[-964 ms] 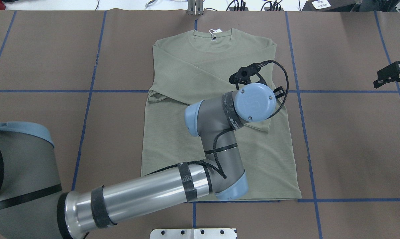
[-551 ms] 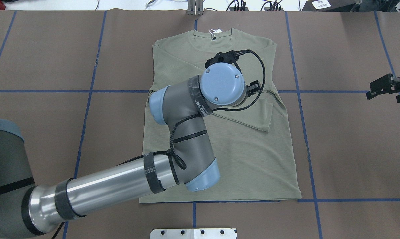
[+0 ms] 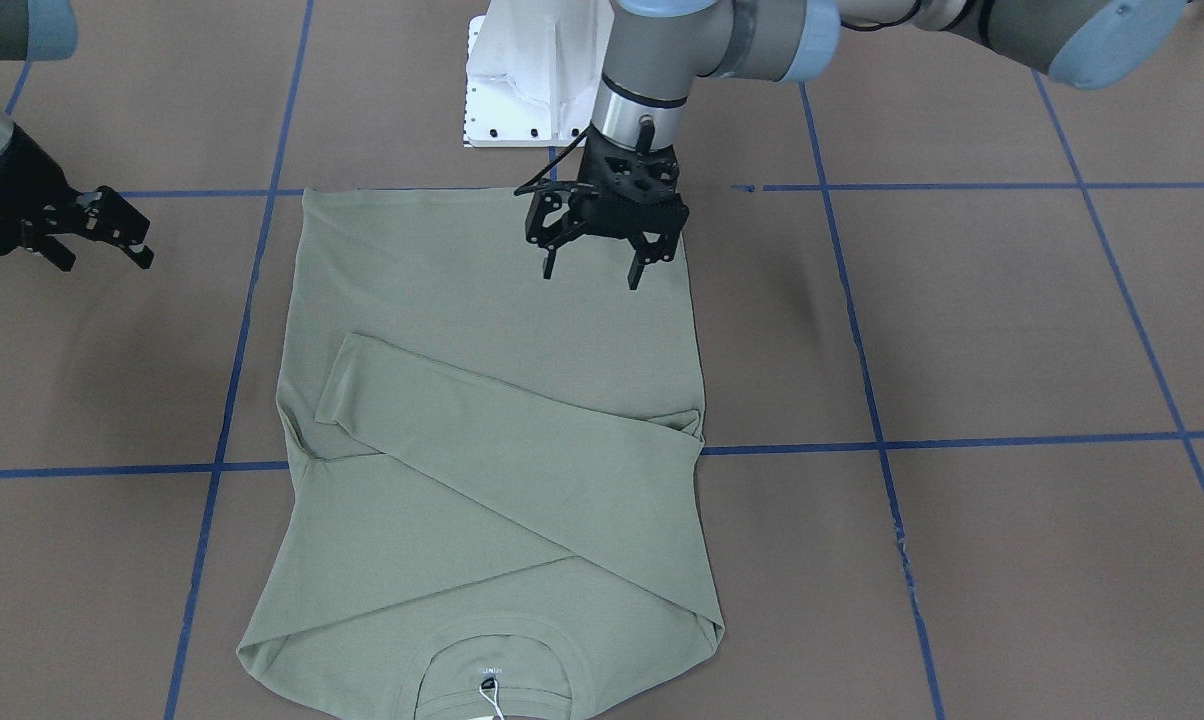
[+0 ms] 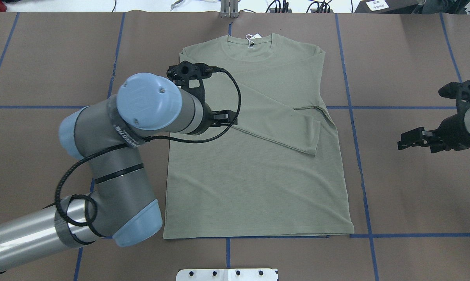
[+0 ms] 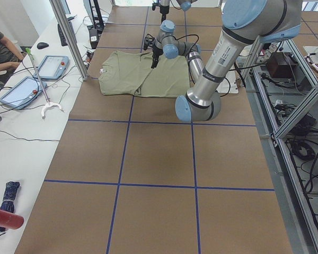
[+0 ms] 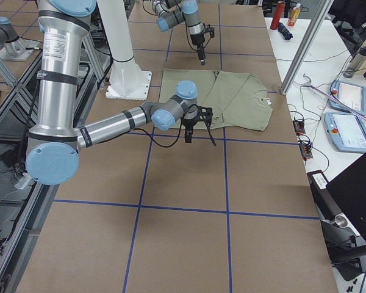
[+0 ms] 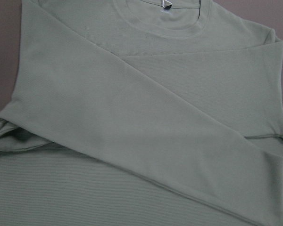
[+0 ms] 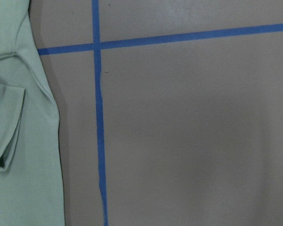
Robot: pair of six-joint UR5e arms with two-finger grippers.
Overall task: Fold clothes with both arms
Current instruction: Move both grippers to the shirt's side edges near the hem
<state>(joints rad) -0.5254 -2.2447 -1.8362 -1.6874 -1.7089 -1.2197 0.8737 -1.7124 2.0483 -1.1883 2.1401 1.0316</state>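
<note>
you see the sage-green long-sleeved knit shirt (image 4: 258,187) flat mid-frame on the brown tabletop (image 4: 414,195), sleeves apparently crossed over the chest; body folds remain. left claw (image 3: 590,278) and right claw (image 3: 107,262) both gape empty.

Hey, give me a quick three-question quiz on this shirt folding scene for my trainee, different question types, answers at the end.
1. True or false: the left gripper has its fingers shut on the shirt.
2. Pick one. The top sleeve lies: A) folded diagonally across the chest; B) stretched straight out sideways; C) rolled into a ball.
3. Fill in: a white paper ___ hangs at the collar.
Key: 1 false, the fingers are apart and empty; 2 A; 3 tag.
</note>
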